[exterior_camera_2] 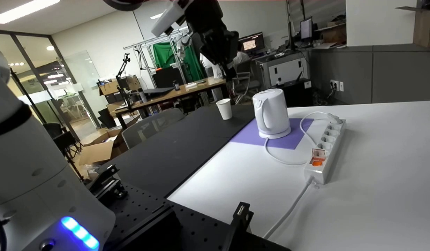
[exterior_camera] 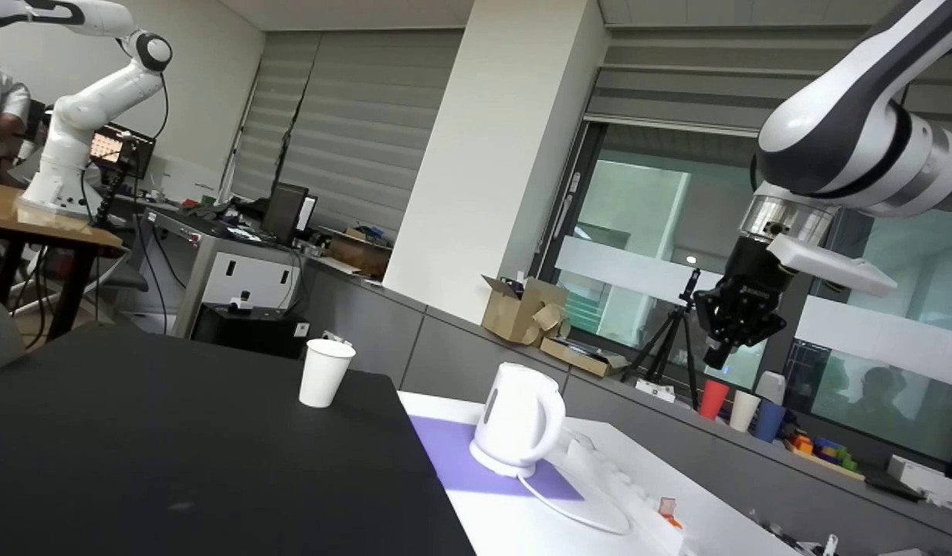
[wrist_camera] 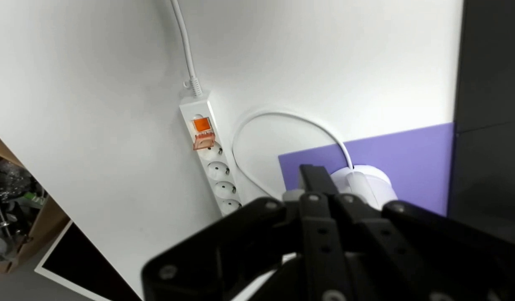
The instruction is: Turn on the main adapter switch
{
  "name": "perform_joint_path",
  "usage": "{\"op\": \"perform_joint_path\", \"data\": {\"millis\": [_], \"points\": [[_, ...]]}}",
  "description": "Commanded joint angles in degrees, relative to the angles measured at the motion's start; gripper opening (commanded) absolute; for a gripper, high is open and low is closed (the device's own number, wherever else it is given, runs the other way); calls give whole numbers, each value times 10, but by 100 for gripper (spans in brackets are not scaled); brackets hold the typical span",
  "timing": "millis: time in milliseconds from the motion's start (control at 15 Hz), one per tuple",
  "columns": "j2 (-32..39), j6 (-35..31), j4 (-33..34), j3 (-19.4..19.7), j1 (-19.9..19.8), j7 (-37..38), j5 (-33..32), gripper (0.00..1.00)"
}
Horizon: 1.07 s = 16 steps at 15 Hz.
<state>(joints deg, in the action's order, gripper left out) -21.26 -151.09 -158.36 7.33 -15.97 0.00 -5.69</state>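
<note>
1. One power strip [exterior_camera_2: 327, 148] with one orange switch [wrist_camera: 202, 124] is laid on the white desk [exterior_camera_2: 385, 167] near one kettle [exterior_camera_2: 276, 113].
2. One hand [exterior_camera: 718, 355] is held aloft, clenched.
3. One paper cup [exterior_camera: 325, 374] is placed on the black desk [exterior_camera: 174, 448].

Indoor light, even; tilt in both exterior views. In an exterior view, ceiling lamp [exterior_camera_2: 24, 11] blown out to white; blue status light [exterior_camera_2: 80, 233] on the arm base [exterior_camera_2: 47, 190] glares, core clipped. Main adapter [exterior_camera_2: 329, 150] throws a soft shadow along 1 long side onto the pale counter [exterior_camera_2: 382, 167]. In an exterior view, the whites of main adapter and counter nearly merge; window glass [exterior_camera: 638, 189] shows 1 bright spot. Wrist view: counter brightest at upper right, greyer at lower left; end effector [wrist_camera: 318, 179] near black, soft-focused.
</note>
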Motion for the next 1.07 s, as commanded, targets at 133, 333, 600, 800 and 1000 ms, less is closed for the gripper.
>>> {"op": "perform_joint_path", "data": {"millis": [133,333,600,800,1000], "points": [[3,2,2,5,5,3,-4,1],[3,2,3,5,5,3,-4,1],[84,-27,12,19,-21,-15,-48,0],[172,-68,38,38,-38,-25,-90,0],[278,-124,81,55,-36,-17,-121,0]]}}
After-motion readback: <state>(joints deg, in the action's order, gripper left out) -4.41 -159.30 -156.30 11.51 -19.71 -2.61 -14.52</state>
